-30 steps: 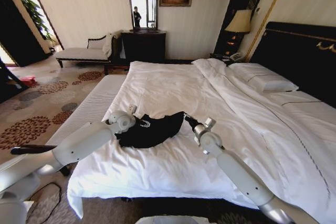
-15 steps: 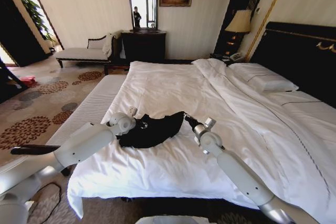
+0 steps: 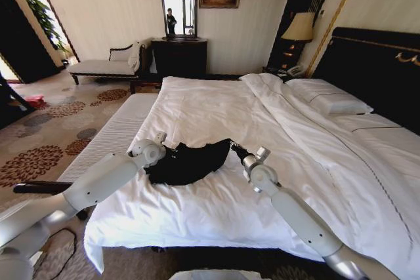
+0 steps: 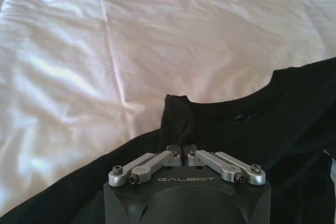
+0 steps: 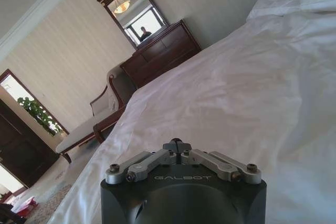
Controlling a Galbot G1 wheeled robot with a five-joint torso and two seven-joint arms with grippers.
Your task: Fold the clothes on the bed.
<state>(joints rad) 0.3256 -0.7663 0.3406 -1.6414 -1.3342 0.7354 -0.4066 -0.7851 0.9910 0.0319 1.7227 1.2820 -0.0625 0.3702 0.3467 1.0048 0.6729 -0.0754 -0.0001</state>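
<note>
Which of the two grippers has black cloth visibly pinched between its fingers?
The left gripper: its fingers are shut on a fold of the black T-shirt. The right gripper is also shut, with white bed beyond.

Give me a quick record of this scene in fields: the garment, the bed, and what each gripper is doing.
garment: black T-shirt, bunched on the white sheet near the foot of the bed
bed: white bedding, dark headboard
left gripper: shut, pinching a fold of the T-shirt at its left edge
right gripper: shut, at the T-shirt's right edge; hold not visible
</note>
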